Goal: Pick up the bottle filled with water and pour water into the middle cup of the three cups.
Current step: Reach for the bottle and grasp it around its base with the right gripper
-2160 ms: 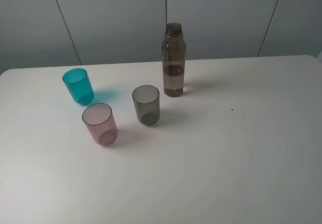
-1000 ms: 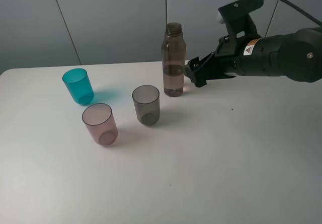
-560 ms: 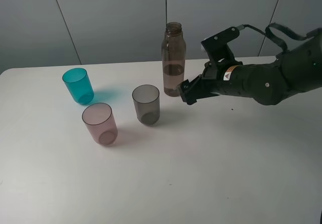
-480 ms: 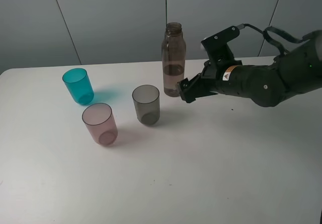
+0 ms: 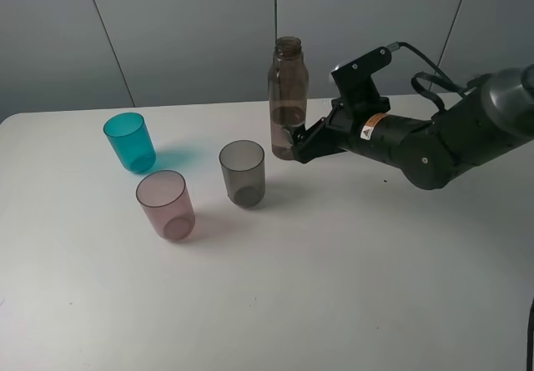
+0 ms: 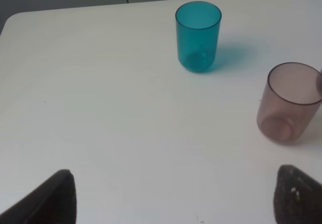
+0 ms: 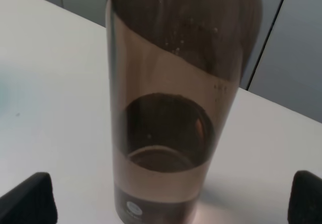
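Note:
The smoky brown-grey bottle (image 5: 287, 87) stands upright at the back of the table, with water (image 5: 288, 136) in its lower part. My right gripper (image 5: 295, 143) is open at the bottle's lower part. In the right wrist view the bottle (image 7: 173, 98) fills the space between the two spread fingertips (image 7: 26, 199), and I cannot tell whether they touch it. The pink middle cup (image 5: 165, 204) stands in front, between the teal cup (image 5: 130, 142) and the smoky grey cup (image 5: 243, 173). My left gripper (image 6: 176, 204) is open and empty, and its view shows the teal cup (image 6: 198, 36) and the pink cup (image 6: 292, 101).
The white table (image 5: 350, 288) ends at a grey panelled wall (image 5: 183, 29) just behind the bottle. The right arm (image 5: 425, 137) stretches in from the right above the table. The grey cup stands close to the bottle's front left.
The right arm came into view from the right and moved left and down. Its open gripper now sits at the bottle's lower part. Bottle and cups have not moved.

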Robot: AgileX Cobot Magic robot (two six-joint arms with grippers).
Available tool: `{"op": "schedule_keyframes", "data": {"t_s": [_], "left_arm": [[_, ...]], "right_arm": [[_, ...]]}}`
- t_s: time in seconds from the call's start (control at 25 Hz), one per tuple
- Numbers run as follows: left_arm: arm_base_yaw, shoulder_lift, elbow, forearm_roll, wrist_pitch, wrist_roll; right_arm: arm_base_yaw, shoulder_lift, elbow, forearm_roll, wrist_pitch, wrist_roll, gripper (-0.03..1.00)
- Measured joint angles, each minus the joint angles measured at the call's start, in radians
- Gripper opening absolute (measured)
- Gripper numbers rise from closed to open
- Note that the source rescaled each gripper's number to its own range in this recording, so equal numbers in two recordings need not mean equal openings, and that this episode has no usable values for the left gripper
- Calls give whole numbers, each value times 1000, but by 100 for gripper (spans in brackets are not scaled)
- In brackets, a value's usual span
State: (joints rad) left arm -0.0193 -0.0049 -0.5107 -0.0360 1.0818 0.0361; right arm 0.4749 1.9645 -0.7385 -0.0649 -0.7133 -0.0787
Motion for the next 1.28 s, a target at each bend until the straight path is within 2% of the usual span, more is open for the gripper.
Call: {"op": "schedule_keyframes", "data": {"t_s": [1.28], "left_arm": [[0, 0, 0, 1, 0, 0]], "right_arm": [[0, 167, -206, -105, -48, 169, 100]]}}
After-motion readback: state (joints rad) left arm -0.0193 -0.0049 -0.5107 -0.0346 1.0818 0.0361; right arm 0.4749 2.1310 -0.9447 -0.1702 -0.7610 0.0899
